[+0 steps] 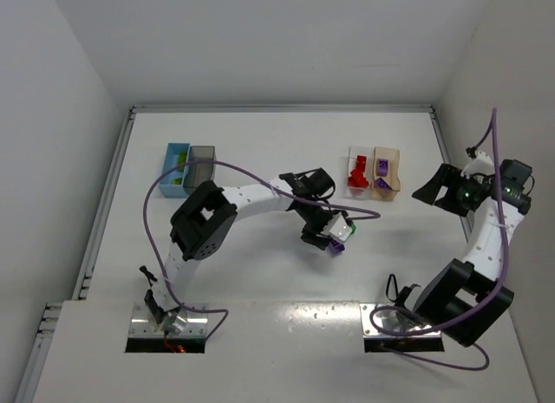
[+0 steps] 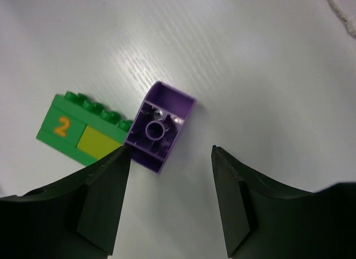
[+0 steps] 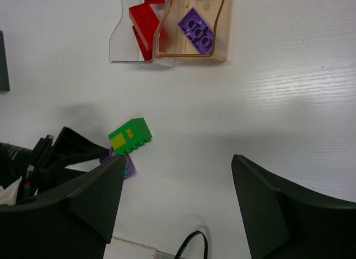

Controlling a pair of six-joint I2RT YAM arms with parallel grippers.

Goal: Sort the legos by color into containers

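Left wrist: left tool [image 2: 169,150] gapes — purple lego [image 2: 158,131] against green lego [image 2: 72,128] marked "2" — right tool [image 3: 178,159] apart too.

The table [image 1: 260,152] was white, with a faint streaky grain up close. On it lay a green brick [image 2: 78,128] bearing a yellow patch and an orange "2", and next to it a purple brick [image 2: 158,128], its hollow underside the same purple. The clear bin [image 3: 119,47] held red bricks [image 3: 143,22]; the tan bin [image 3: 192,54] held purple ones [image 3: 196,29]. The blue bin [image 1: 171,165] was a pale sky shade with a lime-green lego [image 1: 179,170] inside, and the grey bin [image 1: 200,165] was dark and smoky. The left arm [image 1: 251,199] and the right arm [image 1: 490,238] were white with black joints, trailing purple cables [image 1: 154,204]. The left gripper [image 2: 169,150] and the right gripper [image 3: 178,157] were black.
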